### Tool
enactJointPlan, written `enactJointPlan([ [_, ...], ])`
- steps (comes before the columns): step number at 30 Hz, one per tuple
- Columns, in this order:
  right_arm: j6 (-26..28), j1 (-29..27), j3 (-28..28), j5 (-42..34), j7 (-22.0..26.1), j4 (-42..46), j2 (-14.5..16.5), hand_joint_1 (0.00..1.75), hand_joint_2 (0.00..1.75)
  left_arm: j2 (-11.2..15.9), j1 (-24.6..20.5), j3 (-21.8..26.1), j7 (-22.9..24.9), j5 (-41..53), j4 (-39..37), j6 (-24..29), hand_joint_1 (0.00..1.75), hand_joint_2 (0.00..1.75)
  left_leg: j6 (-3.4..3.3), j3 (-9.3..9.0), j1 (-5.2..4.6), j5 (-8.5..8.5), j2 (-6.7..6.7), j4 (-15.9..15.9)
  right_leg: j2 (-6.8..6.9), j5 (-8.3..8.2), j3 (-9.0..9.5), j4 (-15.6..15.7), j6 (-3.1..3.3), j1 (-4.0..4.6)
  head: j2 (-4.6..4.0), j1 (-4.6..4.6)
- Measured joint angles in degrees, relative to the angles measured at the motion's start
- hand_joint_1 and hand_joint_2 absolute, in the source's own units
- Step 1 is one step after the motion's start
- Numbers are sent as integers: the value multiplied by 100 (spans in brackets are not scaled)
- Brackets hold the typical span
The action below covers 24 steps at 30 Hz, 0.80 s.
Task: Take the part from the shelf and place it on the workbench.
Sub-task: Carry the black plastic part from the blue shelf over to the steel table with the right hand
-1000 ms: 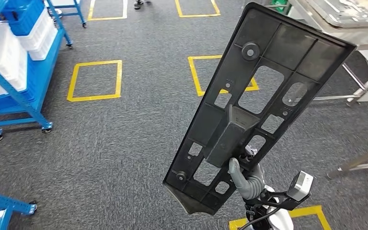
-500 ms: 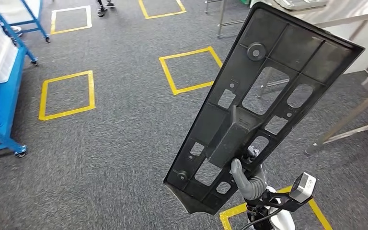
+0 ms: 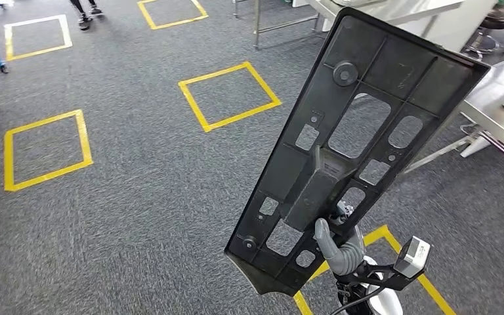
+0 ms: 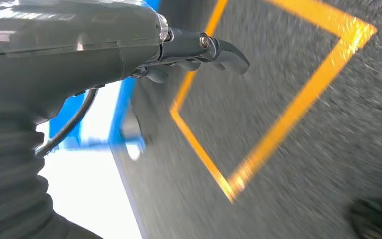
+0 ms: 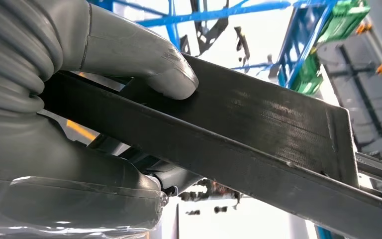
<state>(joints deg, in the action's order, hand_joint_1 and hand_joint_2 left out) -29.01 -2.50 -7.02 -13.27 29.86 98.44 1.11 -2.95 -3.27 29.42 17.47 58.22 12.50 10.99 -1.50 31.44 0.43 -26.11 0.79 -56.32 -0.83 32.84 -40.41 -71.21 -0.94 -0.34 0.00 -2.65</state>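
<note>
Right hand (image 3: 338,244) grips part (image 3: 361,131), upright over open carpet (image 3: 138,190).

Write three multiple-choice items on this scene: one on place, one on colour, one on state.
1. Where is the metal workbench?
A. right of the held part
B. left of it
C. beneath it

2. What colour are the taped floor squares?
A. white
B. yellow
C. red

3. What is the right robot hand doing?
A. hanging empty
B. resting on the floor
C. gripping the black plastic part

Key: 1 A, the bench edge lies right of the part; 2 B, the tape is yellow; 3 C, the thumb presses on the part's rib.
</note>
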Motion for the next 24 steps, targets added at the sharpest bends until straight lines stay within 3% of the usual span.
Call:
enactJointPlan([
  [1,-2,-12,1,0,-11,0,-1,175,175,-6,-3,175,-68,-163,0,-13,0,175,0,-2,-1,-8,70,-2,18,60,-134,-259,-21,-20,0,-1],
  [2,-7,-23,1,0,-20,0,-1,175,175,-9,-10,339,-117,-274,0,-31,0,175,4,-6,0,-17,139,-4,34,15,-167,-314,-38,-36,0,-1],
  [3,-10,-30,2,0,-24,1,-2,175,175,-11,-19,482,-148,-334,0,-50,0,175,15,-16,0,-28,204,-7,69,-134,-68,-119,-47,-48,0,-1],
  [4,-13,-33,2,0,-25,5,-1,175,175,-15,-26,598,-162,-340,0,-64,0,175,31,-31,1,-43,262,-11,152,-336,135,266,-44,-51,0,-1],
  [6,-17,-28,2,2,-28,23,1,175,175,-19,-35,715,-143,-215,0,-47,0,175,82,-67,-20,-81,362,-26,447,-605,556,1063,3,-15,0,-1],
  [8,-23,-25,5,3,-32,44,2,175,175,-20,-39,736,-104,-51,0,-4,0,175,146,-98,-42,-115,462,-32,559,-646,698,1357,57,33,0,-1],
  [10,-29,-33,10,3,-34,59,3,175,175,-20,-52,737,-86,19,0,19,0,175,216,-130,-38,-145,552,-27,408,-670,694,1375,111,32,0,-1],
  [12,-35,-37,17,3,-33,79,7,175,175,-19,-63,740,-82,38,0,29,0,175,277,-83,-10,-299,372,-214,279,-704,716,1418,182,2,0,-1],
  [14,-45,-36,21,3,-32,93,19,175,175,-19,-59,747,-77,41,-2,32,0,175,307,212,18,-674,72,-895,152,-721,728,1436,234,-8,0,-1],
  [15,-49,-37,22,3,-33,94,25,175,175,-19,-49,752,-76,41,-3,32,0,175,315,419,23,-860,1,-1326,77,-721,725,1432,248,-2,0,-2],
  [16,-52,-45,22,4,-34,94,31,175,175,-19,-39,758,-73,49,-4,33,0,175,322,586,24,-957,-21,-1652,-1,-720,725,1426,254,4,0,-2],
  [17,-55,-50,22,4,-36,94,33,175,175,-17,-29,761,-59,90,-4,39,0,175,323,665,24,-932,-27,-1775,-86,-718,728,1417,254,9,0,-2],
  [18,-60,-54,22,5,-37,94,36,175,175,-16,-22,752,-37,165,-4,53,0,175,318,635,25,-791,-35,-1657,-168,-716,732,1408,251,10,0,-2],
  [19,-68,-54,22,9,-38,94,38,175,175,-16,-20,727,-14,255,-4,72,0,175,306,500,29,-562,-75,-1316,-248,-711,738,1396,244,9,0,-2],
  [21,-84,-44,23,26,-43,94,43,175,175,-16,-17,678,-13,322,-4,125,0,175,274,170,46,-193,-285,-505,-387,-695,727,1359,210,9,0,-2],
  [23,-91,-35,24,49,-51,94,45,175,175,-22,-24,719,-109,93,-4,173,0,175,233,24,44,-104,-422,-143,-499,-698,686,1332,146,7,0,-2],
  [24,-93,-35,25,57,-56,94,45,175,175,-30,-35,783,-184,-102,-4,187,0,175,210,18,33,-106,-394,-128,-553,-709,667,1332,107,6,0,-2],
])
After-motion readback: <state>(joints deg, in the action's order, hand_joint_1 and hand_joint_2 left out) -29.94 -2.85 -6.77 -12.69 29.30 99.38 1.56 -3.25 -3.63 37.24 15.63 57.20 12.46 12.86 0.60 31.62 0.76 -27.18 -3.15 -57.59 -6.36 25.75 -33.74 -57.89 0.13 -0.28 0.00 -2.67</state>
